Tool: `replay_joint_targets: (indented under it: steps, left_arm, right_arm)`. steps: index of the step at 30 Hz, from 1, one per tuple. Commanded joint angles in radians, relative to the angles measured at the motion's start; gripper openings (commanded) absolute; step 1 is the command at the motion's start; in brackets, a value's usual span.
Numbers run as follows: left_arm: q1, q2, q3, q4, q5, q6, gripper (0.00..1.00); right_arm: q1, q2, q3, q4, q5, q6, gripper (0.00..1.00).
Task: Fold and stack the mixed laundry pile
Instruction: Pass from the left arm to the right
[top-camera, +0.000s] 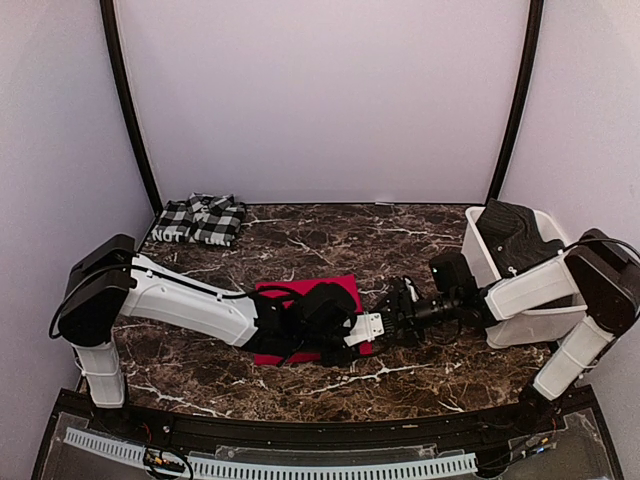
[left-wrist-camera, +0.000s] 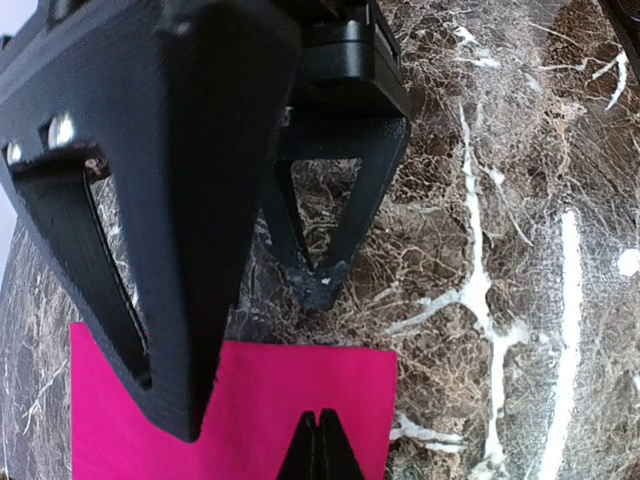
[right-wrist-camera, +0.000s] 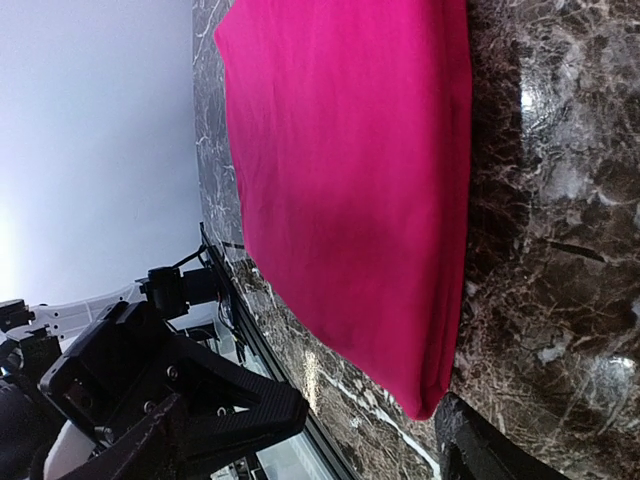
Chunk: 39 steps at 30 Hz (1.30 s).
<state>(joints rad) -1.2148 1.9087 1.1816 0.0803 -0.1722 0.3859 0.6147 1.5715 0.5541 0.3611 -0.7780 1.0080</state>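
Black triangular fingers (left-wrist-camera: 170, 250) of the right gripper (left-wrist-camera: 252, 362) fill the left wrist view, spread wide with nothing between them and hanging just above the brown, white-veined marble table (left-wrist-camera: 520, 200). Below them the left gripper (left-wrist-camera: 318, 445) shows its tips pressed together over the plain bright red cloth garment (right-wrist-camera: 350, 180); whether a thin edge of cloth is pinched there cannot be told. That garment lies mid-table as a flat, neat rectangle, its near right corner just beside the right arm's open fingers. The black-and-white checked cloth garment (top-camera: 198, 218) sits folded at the far left corner, well apart. A dark cloth (top-camera: 512, 232) drapes over the white plastic bin (top-camera: 478, 250) on the right. Folding looks finished on both pieces, so stacking seems to be the step in hand. The next move probably calls for a firm pinch on the red rectangle's edge, lifting it without opening the fold, then carrying it across onto the checked piece.
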Motion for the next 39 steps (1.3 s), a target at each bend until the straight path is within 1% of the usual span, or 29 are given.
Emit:
replay_joint_targets:
  steps: [1, 6, 9, 11, 12, 13, 17, 21, 29, 31, 32, 33, 34, 35, 36, 39]
  left_arm:
    - [0.001, -0.056, -0.02, 0.029, 0.009, -0.01, 0.0]
    - [0.001, -0.075, -0.043, 0.048, 0.03, -0.002, 0.0]
    - [-0.001, -0.074, -0.04, 0.001, 0.068, 0.026, 0.01]
    - [-0.002, -0.073, -0.038, -0.032, 0.087, 0.027, 0.09]
    - [-0.002, -0.07, -0.038, -0.039, 0.096, 0.025, 0.11]
    - [-0.002, -0.067, -0.037, -0.055, 0.101, 0.024, 0.15]
    - [-0.002, -0.021, -0.004, -0.105, 0.099, 0.011, 0.23]
    - [0.004, 0.037, 0.016, -0.105, 0.099, 0.002, 0.28]
    - [0.026, 0.117, 0.055, -0.141, 0.102, -0.015, 0.34]
    - [0.027, 0.116, 0.056, -0.15, 0.116, -0.018, 0.3]
    - [0.027, 0.114, 0.056, -0.153, 0.12, -0.019, 0.25]
    - [0.027, 0.111, 0.056, -0.153, 0.123, -0.02, 0.21]
    - [0.028, 0.109, 0.056, -0.148, 0.123, -0.02, 0.13]
    - [0.028, 0.104, 0.054, -0.145, 0.119, -0.021, 0.1]
    - [0.03, 0.101, 0.053, -0.135, 0.113, -0.023, 0.03]
    - [0.045, 0.062, 0.034, -0.1, 0.11, -0.039, 0.0]
  right_arm:
    - [0.006, 0.054, 0.034, 0.08, -0.046, 0.07, 0.82]
    - [0.013, 0.105, 0.058, 0.094, -0.06, 0.109, 0.82]
    - [0.012, 0.09, 0.055, 0.064, -0.041, 0.105, 0.82]
    - [0.013, 0.067, 0.053, 0.028, -0.019, 0.092, 0.82]
    - [0.012, 0.055, 0.054, 0.008, -0.01, 0.083, 0.82]
    - [0.01, 0.045, 0.053, -0.007, -0.003, 0.076, 0.82]
    - [-0.007, 0.008, 0.049, -0.062, 0.031, 0.06, 0.82]
    - [-0.024, -0.018, 0.046, -0.079, 0.042, 0.059, 0.82]
    - [-0.024, -0.006, 0.038, -0.071, 0.03, 0.065, 0.82]
    - [-0.025, -0.004, 0.038, -0.072, 0.032, 0.066, 0.82]
    - [-0.024, -0.002, 0.038, -0.073, 0.032, 0.066, 0.82]
    - [-0.024, 0.0, 0.039, -0.073, 0.031, 0.066, 0.82]
    - [-0.024, 0.002, 0.039, -0.072, 0.03, 0.066, 0.82]
    - [-0.024, 0.004, 0.038, -0.072, 0.027, 0.068, 0.82]
    - [-0.024, 0.005, 0.039, -0.07, 0.025, 0.071, 0.82]
    - [-0.024, 0.015, 0.038, -0.065, 0.018, 0.088, 0.84]
